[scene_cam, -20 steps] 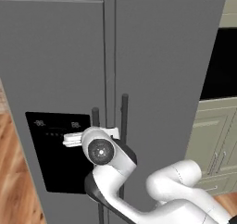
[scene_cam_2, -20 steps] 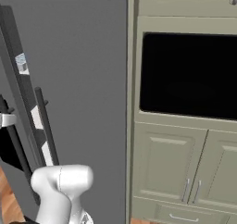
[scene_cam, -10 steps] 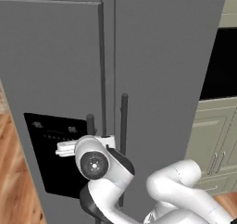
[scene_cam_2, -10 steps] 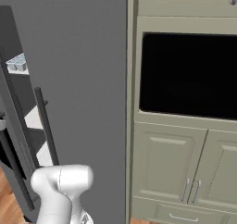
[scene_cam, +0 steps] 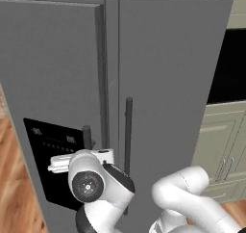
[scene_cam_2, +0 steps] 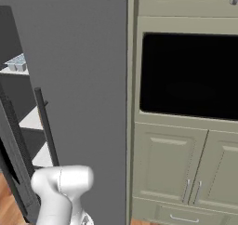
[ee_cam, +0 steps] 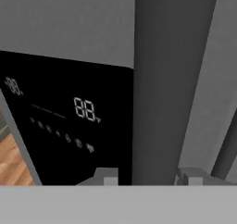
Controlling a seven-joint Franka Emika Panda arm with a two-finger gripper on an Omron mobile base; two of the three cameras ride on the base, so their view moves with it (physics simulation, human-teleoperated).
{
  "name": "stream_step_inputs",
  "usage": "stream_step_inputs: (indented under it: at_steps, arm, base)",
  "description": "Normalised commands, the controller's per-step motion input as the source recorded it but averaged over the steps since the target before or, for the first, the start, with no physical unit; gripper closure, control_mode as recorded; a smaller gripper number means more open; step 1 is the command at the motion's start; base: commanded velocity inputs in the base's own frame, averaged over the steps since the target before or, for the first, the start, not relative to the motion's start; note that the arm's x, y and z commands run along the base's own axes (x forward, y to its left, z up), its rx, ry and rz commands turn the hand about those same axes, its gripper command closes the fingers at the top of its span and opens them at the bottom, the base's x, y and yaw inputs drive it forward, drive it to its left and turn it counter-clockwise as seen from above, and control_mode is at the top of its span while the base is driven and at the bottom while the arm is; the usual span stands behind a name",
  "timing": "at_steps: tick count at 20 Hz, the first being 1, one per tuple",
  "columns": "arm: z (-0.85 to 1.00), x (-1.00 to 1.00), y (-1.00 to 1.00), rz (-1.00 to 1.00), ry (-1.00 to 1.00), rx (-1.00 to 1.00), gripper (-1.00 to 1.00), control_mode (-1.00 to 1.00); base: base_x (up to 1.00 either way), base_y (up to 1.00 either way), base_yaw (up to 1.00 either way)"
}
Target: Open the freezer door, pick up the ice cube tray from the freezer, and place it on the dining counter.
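Note:
The freezer door stands ajar, swung out toward me, with its black dispenser panel facing the left base view. In the hand view its dark bar handle runs up between my fingertips, and my gripper is shut on it beside the panel. My hand sits at the handle's upper part. Through the gap in the right base view the freezer shows white shelves, and the light-blue ice cube tray lies on the upper one. The dining counter is out of view.
The wider plain fridge door with its own bar handle stays closed to the right. A black wall oven and cream cabinet doors stand beside the fridge. Wood floor lies to the left.
The freezer door has swung further out with my hand on its handle. The gap has widened, so more of the shelves and the ice cube tray has come into sight.

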Motion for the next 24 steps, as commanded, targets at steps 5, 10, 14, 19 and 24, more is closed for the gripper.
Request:
stream_step_inputs:
  at_steps: [5,10,14,19,24]
  arm:
    - [0.0,-0.31,0.42,0.0,0.0,0.0,1.0,-1.0]
    - [0.0,-0.32,0.44,0.0,0.0,0.0,1.0,-1.0]
    - [0.0,-0.26,0.47,0.0,0.0,0.0,1.0,-1.0]
    - [0.0,-0.25,0.47,0.0,0.0,0.0,1.0,-1.0]
    - [0.0,-0.25,0.43,0.0,0.0,0.0,1.0,-1.0]
  base:
    - [0.0,0.0,0.0]
    - [0.0,0.0,0.0]
    - [0.0,0.0,0.0]
    - [0.0,0.0,0.0]
    - [0.0,0.0,0.0]
